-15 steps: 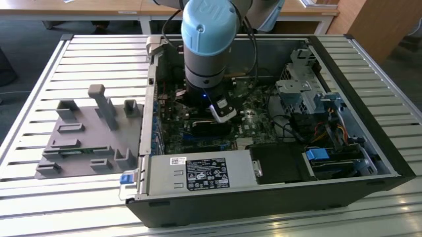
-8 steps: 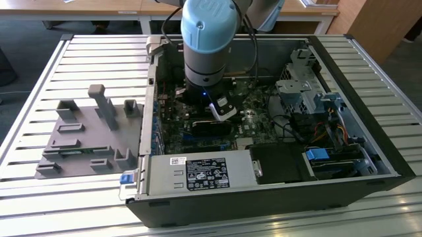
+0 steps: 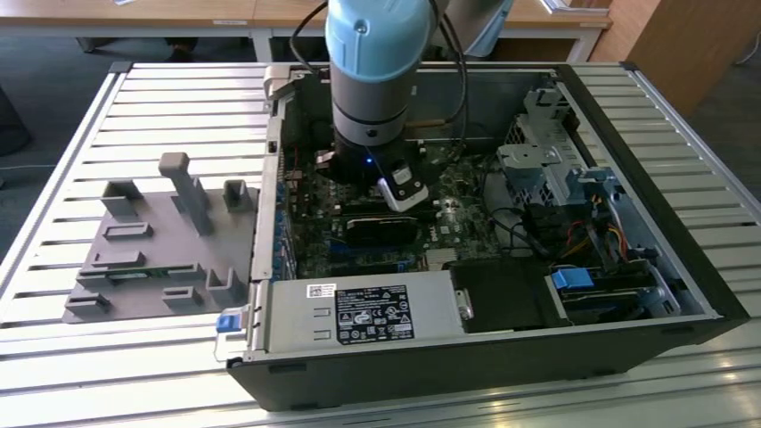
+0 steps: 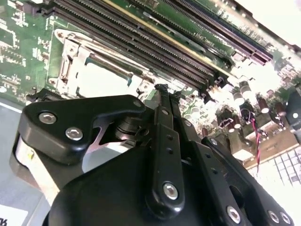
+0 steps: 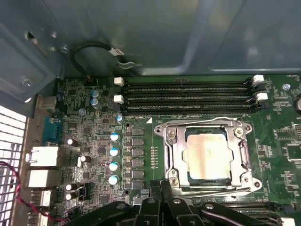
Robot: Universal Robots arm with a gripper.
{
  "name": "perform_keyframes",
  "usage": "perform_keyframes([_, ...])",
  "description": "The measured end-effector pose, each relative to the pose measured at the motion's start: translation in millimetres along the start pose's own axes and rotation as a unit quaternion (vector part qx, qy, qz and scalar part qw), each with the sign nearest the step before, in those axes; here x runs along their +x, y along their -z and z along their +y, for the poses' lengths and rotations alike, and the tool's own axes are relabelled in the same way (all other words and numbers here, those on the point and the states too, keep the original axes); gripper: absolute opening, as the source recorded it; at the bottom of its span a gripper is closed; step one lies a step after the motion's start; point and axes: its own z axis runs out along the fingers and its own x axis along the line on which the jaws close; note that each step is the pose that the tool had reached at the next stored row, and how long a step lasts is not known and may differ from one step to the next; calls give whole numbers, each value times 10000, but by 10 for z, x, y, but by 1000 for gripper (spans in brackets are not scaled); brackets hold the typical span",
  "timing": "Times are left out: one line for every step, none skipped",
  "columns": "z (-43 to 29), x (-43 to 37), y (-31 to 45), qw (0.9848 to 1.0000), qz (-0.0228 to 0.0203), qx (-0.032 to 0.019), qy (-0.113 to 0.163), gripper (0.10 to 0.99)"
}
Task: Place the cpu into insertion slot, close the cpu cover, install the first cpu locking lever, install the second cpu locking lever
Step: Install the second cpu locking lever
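The cpu (image 5: 209, 155), a pale silver square, lies in the insertion slot (image 5: 254, 182) on the green motherboard. The cpu cover (image 5: 176, 150), a silvery frame plate, lies flat over it with the chip showing through its window. One thin wire lever (image 5: 202, 121) runs along the socket edge by the memory slots, and another (image 5: 221, 189) along the opposite edge. My gripper (image 5: 160, 184) is nearly shut, its black fingertips just off a socket corner. In the second wrist view the gripper (image 4: 162, 88) hangs close beside the cpu (image 4: 101, 80). The exterior view shows the gripper (image 3: 402, 192) inside the open computer case.
Long memory slots (image 5: 188, 94) flank the socket. A grey power supply box (image 3: 356, 312) sits at the case front, a black card (image 3: 380, 230) beside the gripper, a drive cage (image 3: 547, 169) and cables at the exterior view's right. A grey fixture (image 3: 155, 241) stands on the slatted table.
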Motion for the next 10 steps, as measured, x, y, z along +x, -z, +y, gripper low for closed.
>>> perform_keyframes([5,0,15,10000,0,0,0,153])
perform_keyframes([9,0,30,10000,0,-1,0,153])
perform_keyframes([14,0,45,10000,0,-1,0,153])
perform_keyframes([18,0,58,10000,0,-1,0,153])
perform_keyframes([21,0,67,10000,0,-1,0,153])
perform_keyframes([21,0,67,10000,0,-2,0,153])
perform_keyframes([21,0,67,10000,-1,-3,0,153])
perform_keyframes([21,0,67,10000,-1,-3,0,153])
perform_keyframes([21,0,68,10000,0,-2,0,153])
perform_keyframes([22,0,70,10000,0,-1,0,153])
